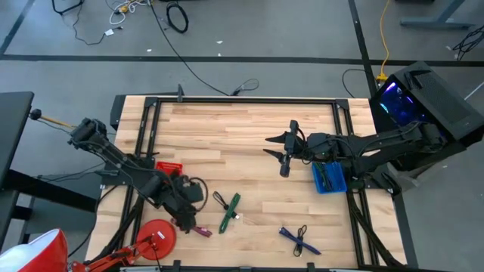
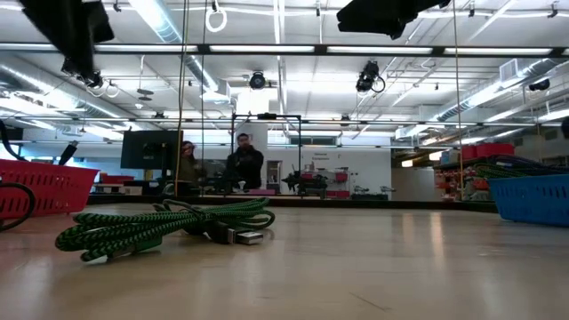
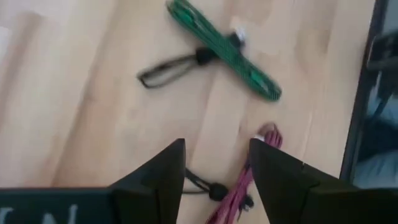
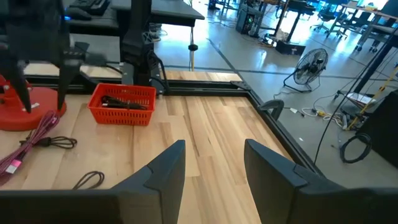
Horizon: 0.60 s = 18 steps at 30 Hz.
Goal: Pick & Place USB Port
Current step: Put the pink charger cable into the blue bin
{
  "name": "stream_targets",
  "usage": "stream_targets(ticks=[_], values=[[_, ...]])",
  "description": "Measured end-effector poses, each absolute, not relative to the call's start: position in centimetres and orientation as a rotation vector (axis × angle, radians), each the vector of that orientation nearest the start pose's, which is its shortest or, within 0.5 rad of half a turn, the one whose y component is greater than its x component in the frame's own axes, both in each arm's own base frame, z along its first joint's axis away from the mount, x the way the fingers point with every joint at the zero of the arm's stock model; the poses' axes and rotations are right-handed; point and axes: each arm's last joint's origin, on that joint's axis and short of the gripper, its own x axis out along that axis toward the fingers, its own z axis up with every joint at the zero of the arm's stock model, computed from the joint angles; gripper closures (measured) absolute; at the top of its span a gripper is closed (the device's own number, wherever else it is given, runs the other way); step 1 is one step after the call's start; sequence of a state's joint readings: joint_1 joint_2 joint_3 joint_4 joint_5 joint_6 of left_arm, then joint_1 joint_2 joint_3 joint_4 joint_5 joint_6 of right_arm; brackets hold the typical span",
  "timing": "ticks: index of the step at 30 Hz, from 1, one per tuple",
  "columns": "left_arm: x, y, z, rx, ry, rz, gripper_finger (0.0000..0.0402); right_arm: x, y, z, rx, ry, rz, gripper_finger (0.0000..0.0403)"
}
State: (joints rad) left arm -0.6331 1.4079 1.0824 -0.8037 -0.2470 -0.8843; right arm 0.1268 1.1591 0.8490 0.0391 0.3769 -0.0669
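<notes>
Table: left pincer [image 3: 214, 165] open, empty; pink cable [image 3: 239, 190] partly hidden behind.

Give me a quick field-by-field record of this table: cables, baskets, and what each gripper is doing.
left gripper: open, above the pink cable, holding nothing
right gripper: open, empty, over bare table near the blue basket
green cable: bundled, lying on the table
blue cable: on the table near the front edge
red basket: on the left side, dark cables inside
blue basket: on the right side, cables inside
</notes>
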Motion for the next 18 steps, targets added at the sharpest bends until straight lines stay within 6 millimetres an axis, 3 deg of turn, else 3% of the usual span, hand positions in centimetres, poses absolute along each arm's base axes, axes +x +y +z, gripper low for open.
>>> stream_targets(ticks=[9,18], values=[[23.6,-17.2,20.9,-0.248,1.349,0.012,0.0225,25.6,2.2,30.3,-0.101,0.267,-0.244,0.0236],[24.1,-18.2,19.2,-0.272,1.446,-0.084,0.0225,25.7,2.2,30.3,-0.097,0.263,-0.244,0.0236]])
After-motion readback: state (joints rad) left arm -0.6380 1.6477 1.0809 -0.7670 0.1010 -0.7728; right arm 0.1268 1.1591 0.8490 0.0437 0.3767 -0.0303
